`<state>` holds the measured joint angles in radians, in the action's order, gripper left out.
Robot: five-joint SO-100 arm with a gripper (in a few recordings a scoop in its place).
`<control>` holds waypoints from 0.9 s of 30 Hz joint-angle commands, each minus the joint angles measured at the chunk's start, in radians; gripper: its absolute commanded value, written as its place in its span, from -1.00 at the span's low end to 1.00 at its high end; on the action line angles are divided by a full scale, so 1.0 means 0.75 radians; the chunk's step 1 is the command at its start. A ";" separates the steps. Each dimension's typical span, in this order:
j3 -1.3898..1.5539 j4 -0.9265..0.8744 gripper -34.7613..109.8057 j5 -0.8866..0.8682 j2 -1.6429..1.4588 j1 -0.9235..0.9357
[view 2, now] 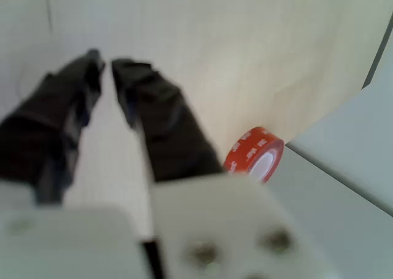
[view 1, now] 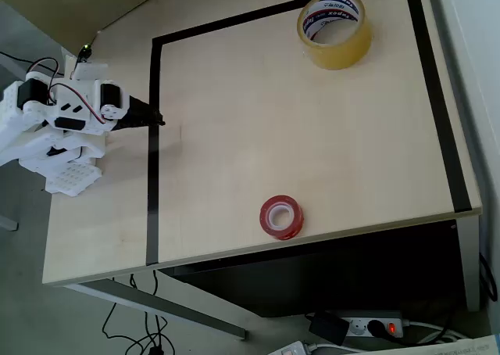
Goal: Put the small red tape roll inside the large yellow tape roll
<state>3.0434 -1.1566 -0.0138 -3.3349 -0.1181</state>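
Claw [view 1: 158, 121] parked low at the left side of the table [view 1: 234, 120] in the overhead view, tips over the black tape border [view 1: 154, 136], fingers [view 2: 147, 116] nearly together with a thin gap at the tips, nothing gripped. Likely a rest pose, arm folded back over its base.

Small red tape roll [view 1: 281, 216] lay flat, well apart from the claw, ahead and off to its right, close to the table's near edge. Seen in the wrist view [view 2: 255, 153] just past the right finger, beside the table rim. Large yellow tape roll [view 1: 333, 29] lay flat with opening up, far from the claw at the opposite corner, inside the border, well apart from the red roll.

Judged: no step begun; reach toward the red roll due first. Bare table between claw and both rolls, nothing to dodge. Little margin between red roll and table edge; a nudge outward could push it off. Yellow roll's open core faced up, suited to a drop from above.
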 commanded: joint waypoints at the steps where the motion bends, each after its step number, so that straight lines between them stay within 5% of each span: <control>1: 0.098 -0.110 -0.52 0.106 0.000 0.131; 16: -0.160 -0.110 -0.52 -0.004 0.027 0.520; 27: -1.115 -0.133 -0.52 -0.004 1.039 0.669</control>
<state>2.4958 -1.2364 0.0199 -2.7872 0.2976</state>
